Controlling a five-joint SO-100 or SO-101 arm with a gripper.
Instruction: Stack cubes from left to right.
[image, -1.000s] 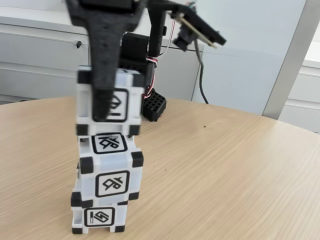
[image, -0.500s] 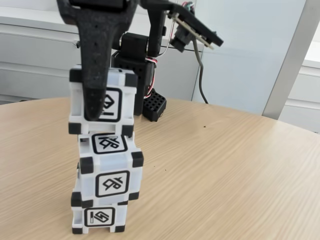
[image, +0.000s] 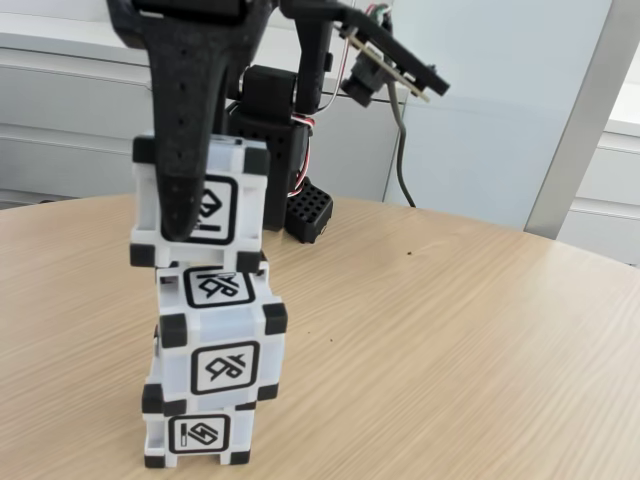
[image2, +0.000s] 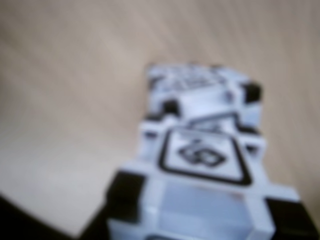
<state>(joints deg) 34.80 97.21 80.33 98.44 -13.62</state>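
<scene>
We see two cubes (image: 215, 375) stacked on the table (image: 450, 350); our gripper (image: 185, 225) pinches the third cube (image: 200, 205) atop them, offset left, unreleased.

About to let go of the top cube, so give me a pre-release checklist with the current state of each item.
1. Hand gripping the top cube: ok, a finger lies across its front face.
2. Top cube resting on the middle cube: cannot tell; it sits at that cube's top edge.
3. Top cube centred over the stack: not ok, it sits offset to the left in the fixed view.
4. Middle cube seated on the bottom cube: ok, though slightly offset.
5. Table around the stack free of obstacles: ok.
</scene>
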